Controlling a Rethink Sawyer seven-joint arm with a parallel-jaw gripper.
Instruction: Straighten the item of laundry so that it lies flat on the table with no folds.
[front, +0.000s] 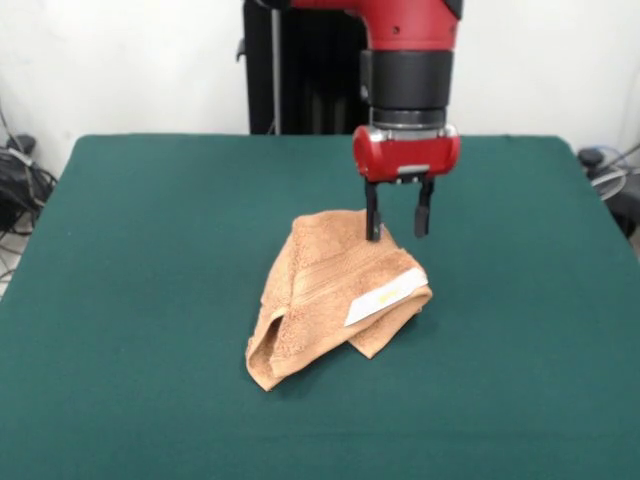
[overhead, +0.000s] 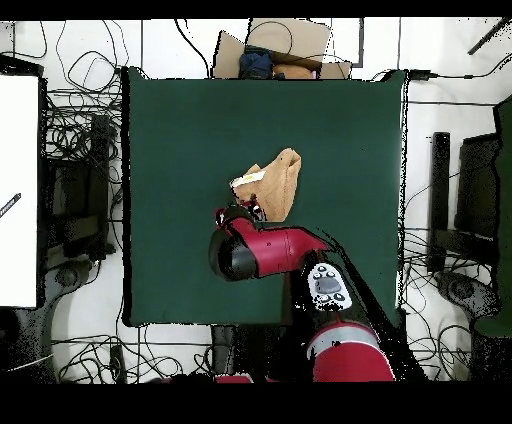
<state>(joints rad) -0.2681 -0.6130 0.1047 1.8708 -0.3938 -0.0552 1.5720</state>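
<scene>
Front view: the towel lies near the middle of the green tabletop, bunched and folded over itself rather than spread flat. Its layers overlap, with a loose fold hanging open at the lower left corner and a woven band running across the upper layer. A white tag with yellow print sits on the right side of the towel, angled up toward the right.

The red and black arm comes down from the top of the picture, and its gripper hangs over the far right corner of the towel. The two dark fingers point straight down and stand apart with a clear gap between them, so the gripper is open. The left finger overlaps the towel's far edge in this view; whether it touches the cloth cannot be told. The other finger is just beside the towel's edge, over the bare green cloth. Nothing is held between them.

Overhead view: the towel shows as a narrow tan shape near the centre of the tabletop, with the white tag at its left edge. The arm reaches in from the bottom and its red wrist covers the end of the towel nearest the robot. The gripper itself is mostly hidden under the wrist here.
</scene>
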